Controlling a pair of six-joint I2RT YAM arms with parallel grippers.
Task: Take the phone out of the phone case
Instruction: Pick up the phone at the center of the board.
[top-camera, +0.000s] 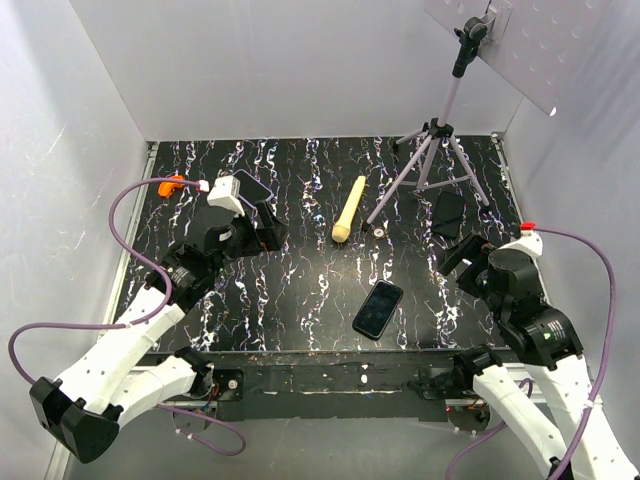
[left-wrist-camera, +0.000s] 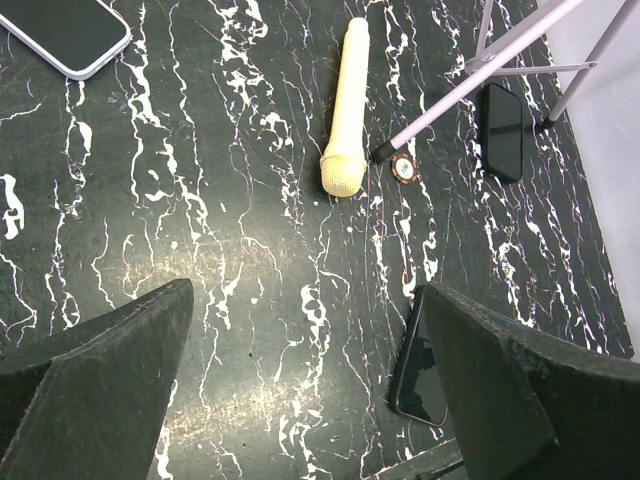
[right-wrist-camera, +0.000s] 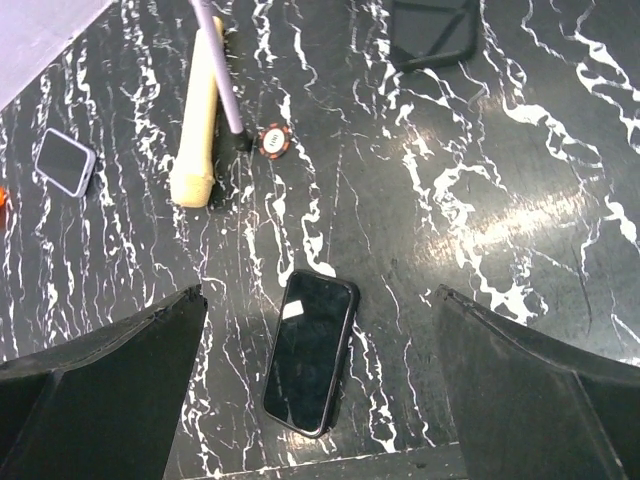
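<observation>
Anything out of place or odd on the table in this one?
Nothing spilled or broken. The lavender-rimmed phone lies far left, the black phone case lies apart from it by the tripod, and a second dark handset sits askew near the front edge.

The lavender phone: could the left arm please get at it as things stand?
Probably yes. The lavender phone lies flat on bare table close beside the open left tool; nothing stands between them, though the tool faces the stick and must turn.
</observation>
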